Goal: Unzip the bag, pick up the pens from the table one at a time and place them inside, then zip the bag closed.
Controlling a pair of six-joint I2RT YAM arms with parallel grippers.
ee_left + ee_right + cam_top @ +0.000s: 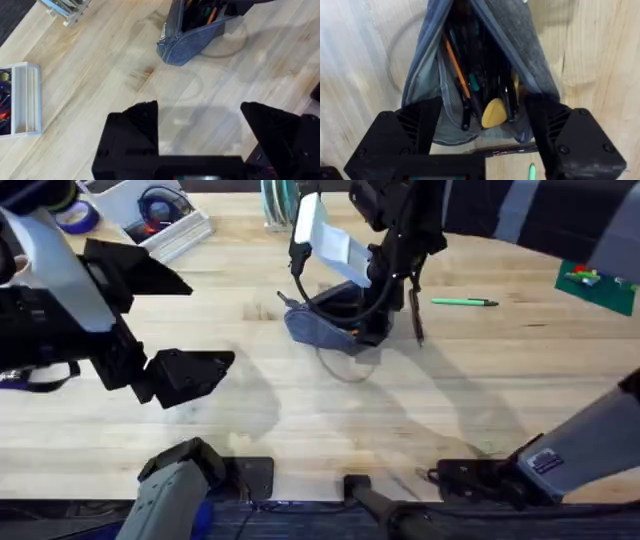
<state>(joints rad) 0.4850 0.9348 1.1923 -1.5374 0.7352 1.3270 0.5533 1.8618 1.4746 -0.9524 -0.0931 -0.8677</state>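
Observation:
The blue-grey bag [312, 330] lies unzipped on the table [300, 430] near the centre back; in the right wrist view the bag [525, 45] gapes, with an orange pen and several dark pens inside. My right gripper [485, 125] is open, one finger on each side of the bag's near end; overhead the right gripper [345, 315] hangs over the bag. A black pen [416, 320] lies just right of the bag, and a green pen [465, 302] farther right. My left gripper [190, 375] hovers open and empty to the bag's left. From the left wrist, the left gripper [200, 135] faces the bag [192, 42].
A white tray [160, 225] with small items and a blue tape roll [75, 215] sit at the back left; the white tray [22, 100] also appears in the left wrist view. A rack [278, 205] stands behind the bag. A green board [600, 280] lies at the right edge.

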